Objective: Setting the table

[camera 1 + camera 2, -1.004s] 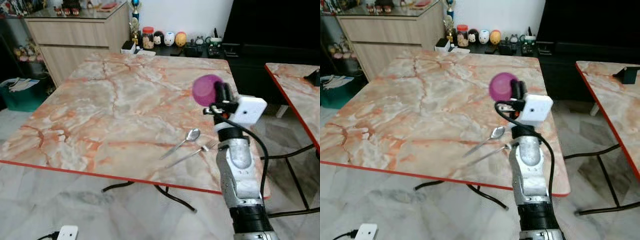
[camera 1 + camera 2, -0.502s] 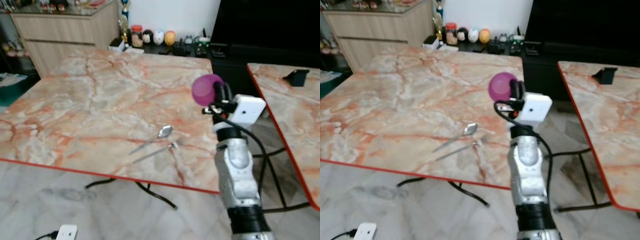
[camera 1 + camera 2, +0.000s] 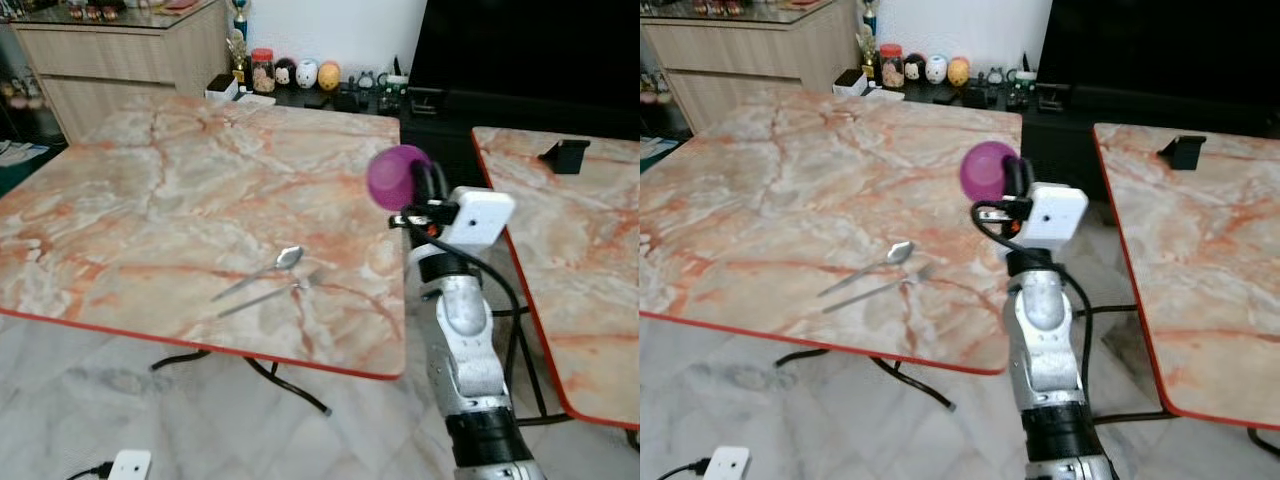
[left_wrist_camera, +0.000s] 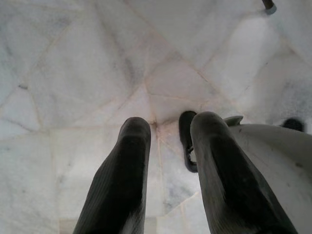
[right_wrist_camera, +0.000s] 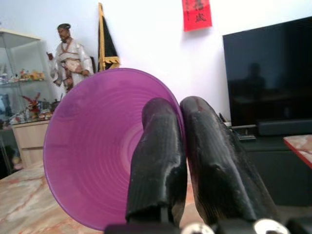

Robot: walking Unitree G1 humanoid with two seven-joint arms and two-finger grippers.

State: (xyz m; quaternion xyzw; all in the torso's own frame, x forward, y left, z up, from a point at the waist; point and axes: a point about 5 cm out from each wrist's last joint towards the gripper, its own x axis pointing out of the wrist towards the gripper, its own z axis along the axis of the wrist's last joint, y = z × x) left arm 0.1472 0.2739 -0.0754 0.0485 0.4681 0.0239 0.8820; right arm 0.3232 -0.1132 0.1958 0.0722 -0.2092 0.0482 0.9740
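Purple bowl (image 3: 396, 176): held tipped on its side, above the near right corner of the marble table (image 3: 150, 200), its rim pinched by the right gripper.
Right gripper (image 5: 183, 146): raised on its silver arm just off the table's right edge; the two black fingers (image 5: 156, 161) were pressed together on the bowl's rim, one inside the bowl and one outside.
Spoon (image 3: 262, 273): lay flat on the table near its front edge, bowl end pointing toward the far right.
Fork (image 3: 268, 294): lay just beside the spoon, on its near side and roughly parallel, close to the front edge.
Left gripper (image 4: 165, 170): hung over the pale marble floor (image 4: 73, 73), its two fingers parted with a gap between them, holding nothing.
Second table (image 3: 560, 250): stood to the right, apart from the first, with a small black stand (image 3: 560, 155) near its far edge.
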